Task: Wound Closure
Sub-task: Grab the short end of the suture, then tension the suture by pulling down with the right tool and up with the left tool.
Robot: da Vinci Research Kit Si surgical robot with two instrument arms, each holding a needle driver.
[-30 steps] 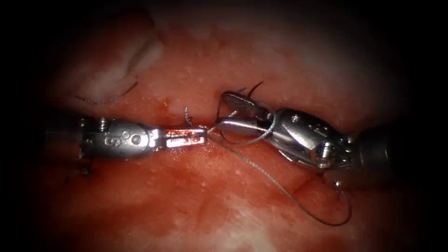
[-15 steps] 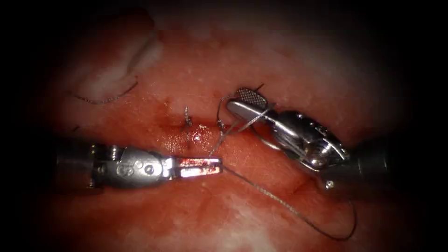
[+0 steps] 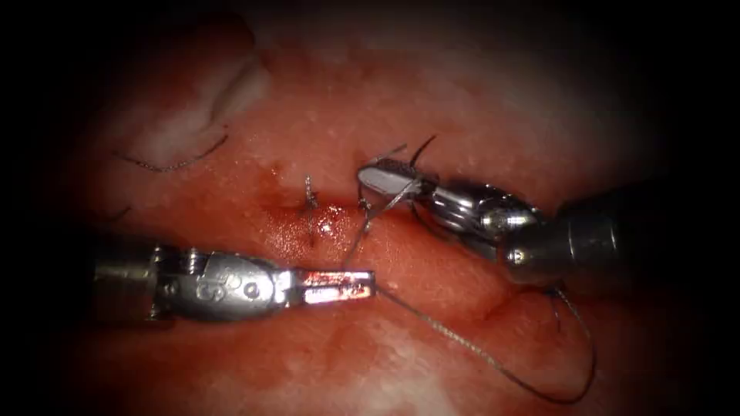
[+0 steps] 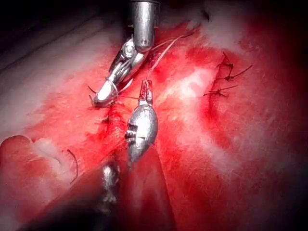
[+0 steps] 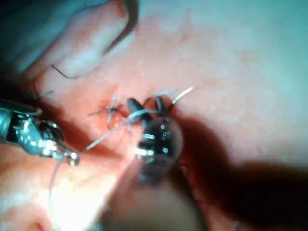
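Reddened tissue (image 3: 432, 85) spreads behind both tools, its cut (image 3: 308, 212) running from 9 to 3 o'clock with red fluid (image 3: 327, 223) pooled along it.

Your left end effector (image 3: 362, 283) lies level, shaft reaching from 9 o'clock and tip toward 3, jaws clamped flat on the thread (image 3: 462, 343) at 6 o'clock of the cut. From there one strand climbs toward 12 o'clock to the stitch, and another trails toward 4 o'clock and loops back up. Your right end effector (image 3: 378, 179) enters from 3 o'clock, tip toward 10, thread wrapped over its jaws; you cannot tell whether they are parted. A tied stitch (image 3: 309, 194) stands just at 9 o'clock of it. No needle can be made out.
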